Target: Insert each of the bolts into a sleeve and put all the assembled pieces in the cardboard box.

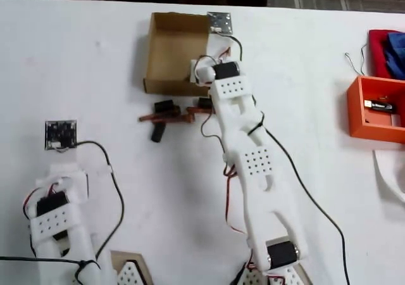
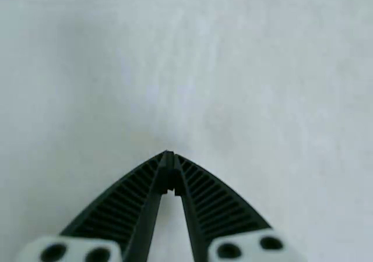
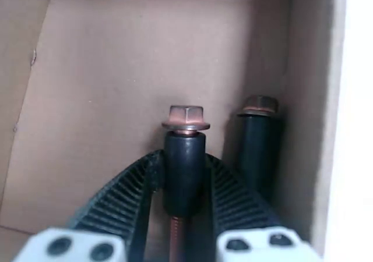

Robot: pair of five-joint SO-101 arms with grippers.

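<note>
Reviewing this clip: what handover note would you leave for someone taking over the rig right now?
Left gripper: shut, empty, over bare table.
Right gripper: shut on an assembled piece, in the cardboard box.
Done: one other assembled piece already in the box by its wall.
Left: release this one; assemble the loose bolts and sleeves lying beside the box, then box them.

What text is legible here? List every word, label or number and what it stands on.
None can be read.
Black device in the orange tray: pale label, too blurred to read.
Cardboard box: no print visible.
</note>
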